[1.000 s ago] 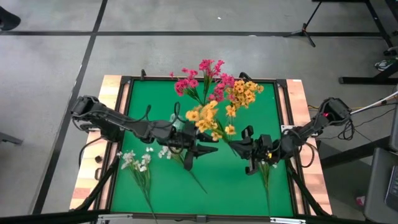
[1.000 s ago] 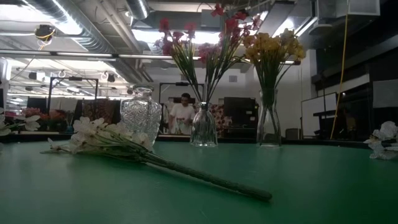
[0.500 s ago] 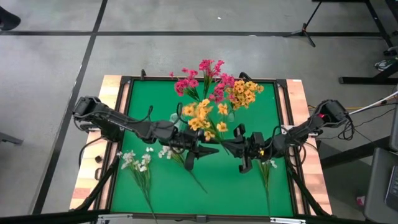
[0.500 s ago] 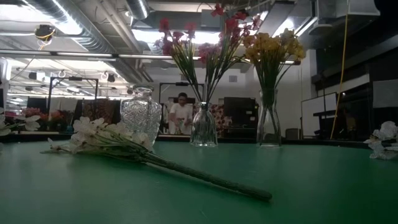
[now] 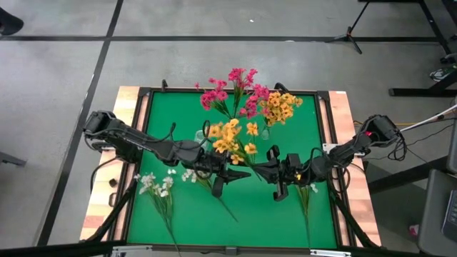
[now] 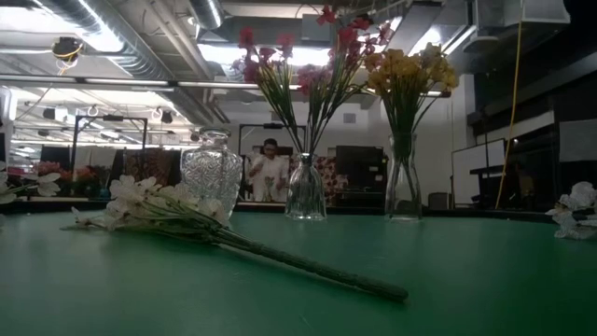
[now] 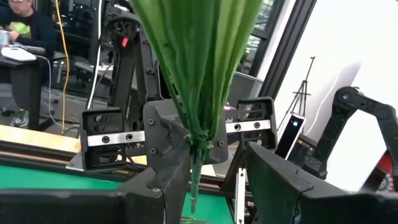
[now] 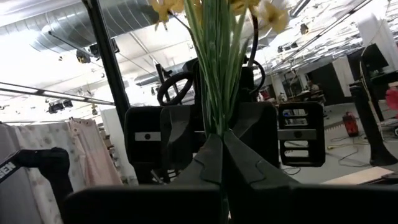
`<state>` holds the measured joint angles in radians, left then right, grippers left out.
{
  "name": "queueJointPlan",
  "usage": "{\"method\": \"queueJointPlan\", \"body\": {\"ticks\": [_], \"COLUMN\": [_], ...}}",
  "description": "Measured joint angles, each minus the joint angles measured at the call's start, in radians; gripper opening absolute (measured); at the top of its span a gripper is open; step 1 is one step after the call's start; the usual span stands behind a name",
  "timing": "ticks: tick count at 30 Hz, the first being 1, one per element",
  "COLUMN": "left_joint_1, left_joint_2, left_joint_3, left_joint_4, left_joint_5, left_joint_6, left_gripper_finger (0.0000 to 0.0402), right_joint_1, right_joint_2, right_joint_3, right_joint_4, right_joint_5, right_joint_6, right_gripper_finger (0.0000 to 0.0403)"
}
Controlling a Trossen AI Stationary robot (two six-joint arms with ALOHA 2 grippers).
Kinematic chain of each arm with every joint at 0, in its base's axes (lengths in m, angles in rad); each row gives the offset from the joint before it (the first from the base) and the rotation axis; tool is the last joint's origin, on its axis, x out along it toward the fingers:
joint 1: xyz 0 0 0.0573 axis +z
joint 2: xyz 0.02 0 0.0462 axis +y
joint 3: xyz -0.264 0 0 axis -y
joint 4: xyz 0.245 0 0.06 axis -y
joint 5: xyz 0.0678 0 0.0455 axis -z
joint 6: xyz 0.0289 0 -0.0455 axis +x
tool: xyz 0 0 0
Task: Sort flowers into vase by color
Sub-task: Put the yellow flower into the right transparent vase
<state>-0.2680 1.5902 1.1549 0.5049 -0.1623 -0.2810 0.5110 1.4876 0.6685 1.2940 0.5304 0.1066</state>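
Jaws of right gripper [image 5: 263, 170] pressed tight on stems of a yellow-orange sprig [image 5: 232, 136], held upright above mid-table. Left gripper [image 5: 241, 172] directly opposite, nearly tip to tip, fingers spread on either side of the same green stems [image 7: 198, 93], not seen closing on them. Just behind both grippers: empty cut-glass vase [image 6: 211, 175], then pink flowers [image 5: 232, 89] and more yellow-orange flowers [image 5: 280, 106] standing in two clear vases. Under and beside left gripper, a white sprig [image 5: 191, 175] flat on green table [image 5: 178, 107]; another white sprig [image 5: 158, 190] near left edge; a third [image 5: 305, 196] beneath right arm.
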Motion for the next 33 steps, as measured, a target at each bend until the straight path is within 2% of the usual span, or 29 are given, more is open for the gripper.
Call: {"method": "queueJointPlan", "body": {"ticks": [5, 9, 15, 23, 33], "left_joint_1": [0.000, 0.003, 0.006, 0.000, -0.002], "left_joint_2": [0.000, -0.006, -0.002, -0.003, -0.003], "left_joint_3": [-0.001, 0.004, 0.003, 0.003, 0.003], "left_joint_4": [0.015, 0.052, 0.075, 0.066, 0.061], "left_joint_5": [-0.007, -0.075, -0.079, -0.079, -0.082], "left_joint_6": [0.004, 0.007, 0.007, 0.003, 0.004], "left_gripper_finger": [0.0153, 0.0153, 0.0153, 0.0153, 0.0153], "right_joint_1": [0.000, -0.002, -0.001, -0.001, -0.002], "right_joint_2": [0.000, 0.013, 0.007, 0.004, 0.004], "right_joint_3": [0.001, -0.007, -0.002, -0.001, -0.001], "right_joint_4": [-0.062, -0.154, -0.131, -0.024, 0.043], "right_joint_5": [-0.002, 0.003, 0.001, 0.050, 0.027], "right_joint_6": [0.047, 0.073, 0.084, 0.006, -0.023], "right_gripper_finger": [0.0001, 0.0001, 0.0001, 0.0001, 0.0001]}}
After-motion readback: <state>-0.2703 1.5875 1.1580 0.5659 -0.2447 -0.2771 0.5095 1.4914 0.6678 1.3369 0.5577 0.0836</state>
